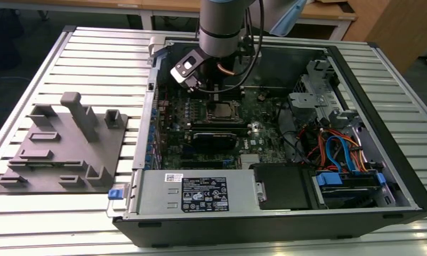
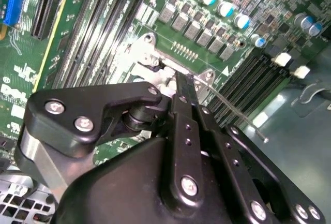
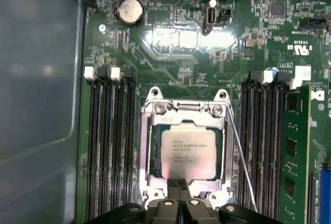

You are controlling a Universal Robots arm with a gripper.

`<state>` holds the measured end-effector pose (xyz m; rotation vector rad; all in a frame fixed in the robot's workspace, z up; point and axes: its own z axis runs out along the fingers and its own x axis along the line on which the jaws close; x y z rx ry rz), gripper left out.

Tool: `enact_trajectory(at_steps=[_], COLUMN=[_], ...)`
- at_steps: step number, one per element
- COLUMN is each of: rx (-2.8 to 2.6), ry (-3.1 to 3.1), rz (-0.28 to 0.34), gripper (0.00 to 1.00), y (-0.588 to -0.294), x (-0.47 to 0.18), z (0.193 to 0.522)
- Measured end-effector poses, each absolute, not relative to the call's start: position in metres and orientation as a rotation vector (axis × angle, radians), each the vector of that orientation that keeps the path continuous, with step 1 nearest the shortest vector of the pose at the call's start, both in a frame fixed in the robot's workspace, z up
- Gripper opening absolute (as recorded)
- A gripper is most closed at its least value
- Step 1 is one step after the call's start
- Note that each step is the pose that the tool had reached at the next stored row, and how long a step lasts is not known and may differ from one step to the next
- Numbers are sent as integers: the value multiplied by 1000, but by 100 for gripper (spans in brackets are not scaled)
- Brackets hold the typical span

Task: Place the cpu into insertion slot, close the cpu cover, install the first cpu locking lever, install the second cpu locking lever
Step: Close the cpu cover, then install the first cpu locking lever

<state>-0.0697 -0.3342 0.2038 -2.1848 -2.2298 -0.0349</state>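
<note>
The cpu point(image 3: 187, 153), a square silver-topped chip, lies flat in the insertion slot point(image 3: 156, 131) on the green board; in the exterior view the cpu point(image 1: 220, 110) sits mid-case. The cpu cover point(image 3: 147, 146), a silver metal frame, lies down around the chip. My gripper point(image 3: 178, 184) is shut, its two black fingers pressed together with their tips at the cover's near edge. In the second wrist view the gripper point(image 2: 181, 77) touches that frame edge. A thin wire locking lever point(image 3: 240, 157) runs along one side of the socket, its free end sticking out point(image 2: 232, 111). In the exterior view the gripper point(image 1: 215, 95) hangs just behind the socket.
Black memory slots point(image 3: 108, 146) flank the socket, with a green memory module point(image 3: 297, 151) on one side. A coin battery point(image 3: 129, 12) sits further along the board. The case holds a power supply point(image 1: 199, 194) and a drive cage with blue cables point(image 1: 341, 154). A grey fixture plate point(image 1: 64, 144) lies at the exterior view's left.
</note>
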Motion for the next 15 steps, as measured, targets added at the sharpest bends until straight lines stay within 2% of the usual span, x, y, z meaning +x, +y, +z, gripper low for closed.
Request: enact_trajectory(at_steps=[15], rx=[-2185], ry=[-2230], rz=[-35], gripper=[10], y=[-334], x=[-41], z=[204])
